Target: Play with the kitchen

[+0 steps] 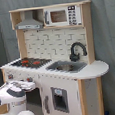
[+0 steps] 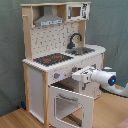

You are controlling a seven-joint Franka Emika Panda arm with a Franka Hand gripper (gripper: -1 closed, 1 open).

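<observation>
The kitchen (image 2: 60, 60) fills the middle of both exterior views, its oven door (image 2: 70, 106) swung out and open at the bottom of the second exterior view. The gripper (image 2: 76, 76) is nosed up against the front panel just under the hob (image 2: 52, 59). Can't tell if the fingers are spread or closed. Main worry: it's tight between panel and door, so a sloppy move could knock the knobs or lean on the door's hinges.

Grey-green curtain backdrop (image 1: 1, 39) (hanging in folds), wooden floor (image 2: 15, 120)
</observation>
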